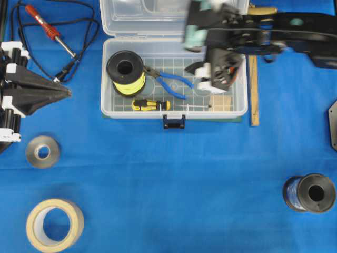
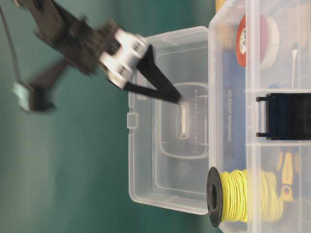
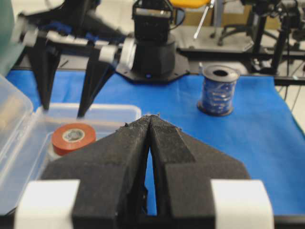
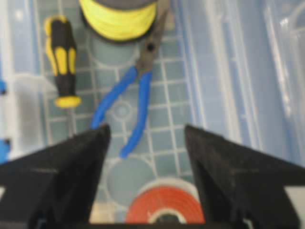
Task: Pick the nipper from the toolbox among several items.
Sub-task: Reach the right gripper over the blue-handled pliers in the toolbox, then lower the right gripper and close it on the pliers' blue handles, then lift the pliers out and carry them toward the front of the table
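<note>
The nipper (image 1: 176, 77), with blue handles and dark jaws, lies inside the clear toolbox (image 1: 106, 79), its jaws beside a yellow wire spool (image 1: 126, 71). My right gripper (image 1: 209, 79) hovers open and empty over the right part of the box. In the right wrist view the nipper (image 4: 144, 90) lies ahead of the open gripper (image 4: 146, 129), its handle ends just beyond the fingertips. The table-level view shows that gripper (image 2: 167, 92) in front of the raised lid. My left gripper (image 1: 67, 92) is shut and empty at the table's left edge; it also shows in the left wrist view (image 3: 151, 117).
A black-and-yellow screwdriver (image 1: 150, 104) lies along the box's front wall. A red tape roll (image 4: 164, 207) sits under my right gripper. Outside are a soldering iron (image 1: 47, 26), a grey roll (image 1: 43, 151), a beige tape roll (image 1: 55, 224), a blue spool (image 1: 310, 192) and a wooden mallet (image 1: 254, 89).
</note>
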`<action>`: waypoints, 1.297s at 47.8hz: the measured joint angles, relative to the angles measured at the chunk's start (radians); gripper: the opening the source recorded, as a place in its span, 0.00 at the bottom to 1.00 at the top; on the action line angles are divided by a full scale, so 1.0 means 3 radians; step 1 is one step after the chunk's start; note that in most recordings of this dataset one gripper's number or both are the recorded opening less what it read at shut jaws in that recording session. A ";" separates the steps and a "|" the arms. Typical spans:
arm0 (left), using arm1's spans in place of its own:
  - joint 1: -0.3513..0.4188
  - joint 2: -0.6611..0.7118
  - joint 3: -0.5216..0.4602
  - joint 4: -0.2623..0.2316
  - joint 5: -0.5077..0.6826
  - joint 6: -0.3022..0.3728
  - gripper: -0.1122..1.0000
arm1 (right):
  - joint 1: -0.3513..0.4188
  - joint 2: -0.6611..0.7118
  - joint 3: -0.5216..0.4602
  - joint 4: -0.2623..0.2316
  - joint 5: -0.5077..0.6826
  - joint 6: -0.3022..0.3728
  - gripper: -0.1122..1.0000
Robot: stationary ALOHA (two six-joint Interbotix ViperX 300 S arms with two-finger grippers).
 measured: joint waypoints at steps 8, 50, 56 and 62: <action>0.0000 0.0036 0.0010 0.0000 0.0000 0.0000 0.10 | -0.0061 0.0481 -0.0230 0.0000 0.0107 0.0000 0.68; 0.0000 0.0046 0.0026 -0.0005 0.0112 -0.0010 0.10 | -0.0056 0.1191 -0.0373 0.0056 0.0046 -0.0015 0.22; 0.0000 0.0041 0.0026 -0.0005 0.0118 -0.0010 0.10 | -0.0056 0.1176 -0.0373 0.0056 0.0036 0.0005 0.22; 0.0000 0.0036 0.0026 -0.0010 0.0118 -0.0010 0.10 | -0.0061 0.1033 -0.0363 0.0051 0.0036 0.0036 0.22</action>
